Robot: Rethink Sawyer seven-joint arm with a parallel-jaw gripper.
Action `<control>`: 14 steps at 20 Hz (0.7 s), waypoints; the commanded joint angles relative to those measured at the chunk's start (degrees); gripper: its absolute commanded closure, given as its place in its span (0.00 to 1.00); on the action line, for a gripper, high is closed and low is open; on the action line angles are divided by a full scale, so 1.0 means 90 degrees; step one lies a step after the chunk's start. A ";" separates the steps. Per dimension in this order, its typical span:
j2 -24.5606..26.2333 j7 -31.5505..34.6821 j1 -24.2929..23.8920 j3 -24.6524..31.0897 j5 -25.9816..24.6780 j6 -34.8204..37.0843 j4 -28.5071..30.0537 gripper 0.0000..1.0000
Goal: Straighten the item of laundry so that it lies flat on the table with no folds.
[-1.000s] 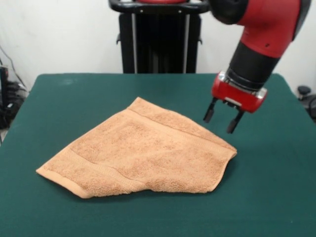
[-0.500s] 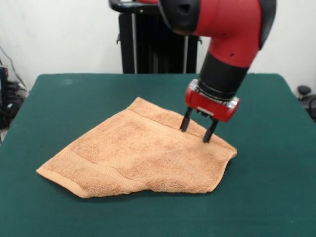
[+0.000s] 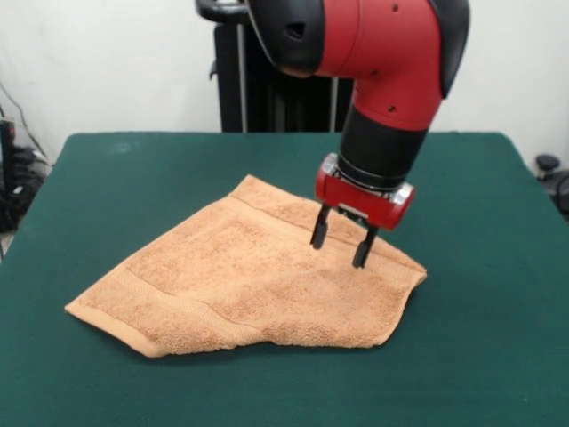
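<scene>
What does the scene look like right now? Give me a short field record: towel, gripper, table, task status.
towel: orange-tan towel, folded over itself into a rough triangle, not flat
gripper: gripper open, fingers pointing down over the towel's right part, near the folded upper edge; contact with the cloth cannot be told
table: green table, towel lies around its middle
task status: fold not yet undone, towel not gripped

Red and black robot arm (image 3: 382, 80) reaches down from above, wrist tilted; its black two-finger gripper (image 3: 340, 240) points downward, fingers spread apart.
</scene>
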 commanded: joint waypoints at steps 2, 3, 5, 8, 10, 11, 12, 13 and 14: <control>0.0352 -0.2565 0.0034 0.1053 -0.0622 0.0354 -0.0099 0.00; 0.0373 -0.2531 0.0063 0.1048 -0.0668 0.0376 -0.0138 0.00; 0.0506 -0.2491 0.0111 0.1040 -0.0700 0.0492 -0.0290 0.00; 0.1119 -0.2604 0.0165 0.1090 -0.0906 0.0470 -0.0938 0.00; 0.1448 -0.2598 0.0196 0.1082 -0.1046 0.0355 -0.1294 0.00; 0.1531 -0.2580 0.0240 0.1040 -0.1061 0.0421 -0.1419 0.00; 0.1558 -0.2613 0.0285 0.1007 -0.1072 0.0522 -0.1520 0.00; 0.1592 -0.2694 0.0304 0.1002 -0.1067 0.0634 -0.1620 0.00; 0.1617 -0.2765 0.0307 0.1006 -0.1087 0.0666 -0.1694 0.00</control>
